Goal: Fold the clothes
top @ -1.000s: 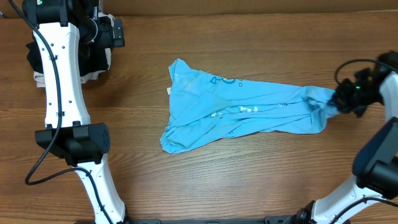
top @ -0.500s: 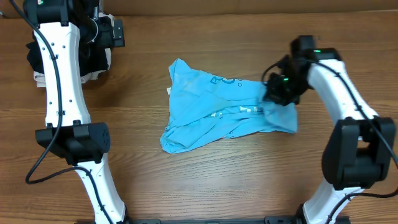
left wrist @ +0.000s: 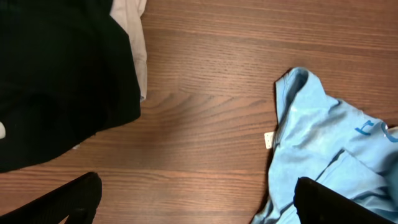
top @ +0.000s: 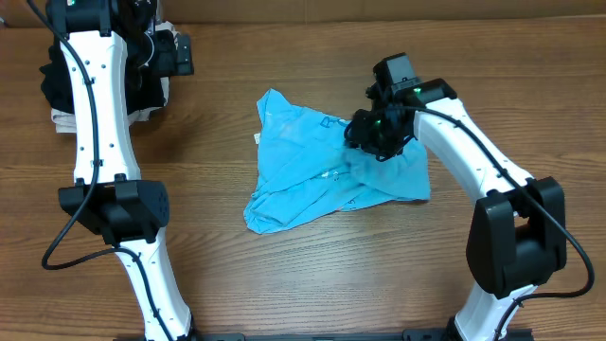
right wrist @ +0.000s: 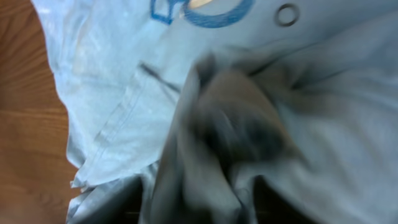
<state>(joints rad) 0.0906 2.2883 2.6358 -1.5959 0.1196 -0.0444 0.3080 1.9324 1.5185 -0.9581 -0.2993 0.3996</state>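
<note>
The clothes are one light blue T-shirt (top: 312, 175) lying bunched in the middle of the wooden table (top: 312, 275). Its right end is doubled back over toward the middle. My right gripper (top: 379, 133) sits low on that doubled-back part. In the right wrist view a blurred ridge of the blue T-shirt (right wrist: 124, 81) fills the space at the jaws with the fingertips showing on either side. My left gripper (left wrist: 199, 202) hangs open over bare wood at the far left, and the T-shirt's left edge (left wrist: 311, 130) lies just inside its right finger (left wrist: 336, 202).
A black garment (left wrist: 56, 74) lies on a pale folded one (left wrist: 134, 31) at the table's far-left corner, under the left arm (top: 99, 114). The right arm (top: 492, 170) reaches in from the right edge. A cardboard wall (top: 379, 8) runs along the back.
My right arm has swung left from the table's right edge, dragging the shirt's right end over toward the middle. The shirt now lies shorter and doubled. The left arm has not moved.
</note>
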